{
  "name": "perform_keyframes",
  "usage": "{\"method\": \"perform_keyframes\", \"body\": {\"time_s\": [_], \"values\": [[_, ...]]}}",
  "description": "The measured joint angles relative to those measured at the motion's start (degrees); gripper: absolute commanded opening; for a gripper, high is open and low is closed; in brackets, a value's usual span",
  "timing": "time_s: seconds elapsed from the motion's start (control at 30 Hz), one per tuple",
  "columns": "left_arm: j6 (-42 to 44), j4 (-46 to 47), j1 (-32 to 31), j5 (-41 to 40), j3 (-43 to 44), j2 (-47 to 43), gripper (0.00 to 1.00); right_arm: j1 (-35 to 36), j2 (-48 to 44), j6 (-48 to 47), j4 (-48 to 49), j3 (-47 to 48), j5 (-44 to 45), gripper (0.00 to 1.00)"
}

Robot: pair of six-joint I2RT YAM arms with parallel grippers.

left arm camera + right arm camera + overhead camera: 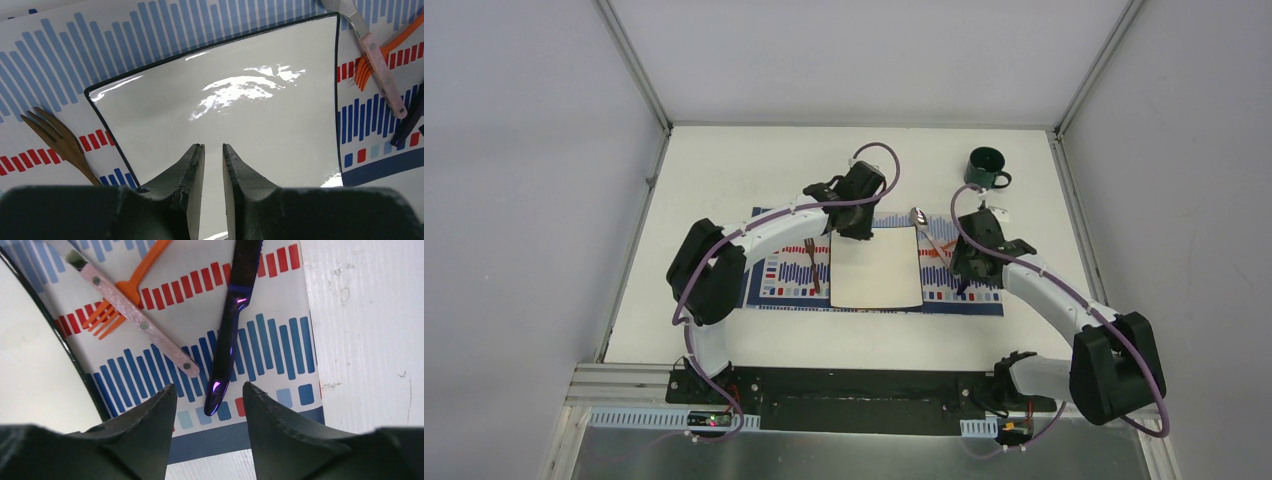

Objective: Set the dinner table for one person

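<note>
- At the bottom of the overhead view, both my arms rise from their bases and bend forward over the white counter [724,170], which fills the middle of the frame.
- Across the centre of the counter lies a placemat [774,285] striped in blue, red and white, its long side running left to right.
- On the middle of the mat sits a square white plate [876,268] with a thin dark rim.
- Just left of the plate, on the mat, lies a wooden fork [60,140], its tines toward the upper left of my left wrist view.
- My left tool [213,146] hangs over the plate. Its fingers are drawn almost together with only a thin slit between them, and nothing is in that slit.
- Right of the plate, my right tool [209,386] hovers over the mat with its fingers spread wide and nothing pinched.
- A dark purple knife [230,325] lies on the mat, and its near end shows in the gap between those fingers. I cannot tell whether the fingers touch the mat.
- Just left of the knife, a pink-handled spoon [145,325] lies slantwise across an orange fork [127,290].
- Beyond the mat, in the upper right of the overhead view, a dark green mug [986,168] stands upright on the bare counter, handle to the right, well apart from the cutlery.
</note>
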Motion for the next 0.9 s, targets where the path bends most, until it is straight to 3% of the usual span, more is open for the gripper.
{"method": "perform_keyframes", "body": {"time_s": [0.27,0.5,0.67,0.9], "values": [[-0.02,0.15,0.0,0.02,-0.35,-0.02,0.21,-0.15,1.86,-1.73,-1.25,8.13,-0.72,0.54],[-0.13,0.55,0.0,0.11,-0.87,-0.55,0.22,-0.96,15.91,-3.04,2.51,17.79,-3.39,0.53],[-0.09,0.63,0.28,0.11,-1.86,-1.99,0.22,-1.29,23.82,-3.26,3.28,18.69,-4.74,0.52],[-0.02,0.74,1.33,0.22,-2.64,-4.42,0.22,-1.4,23.06,-3.41,3.5,18.53,-4.11,0.52]]}}
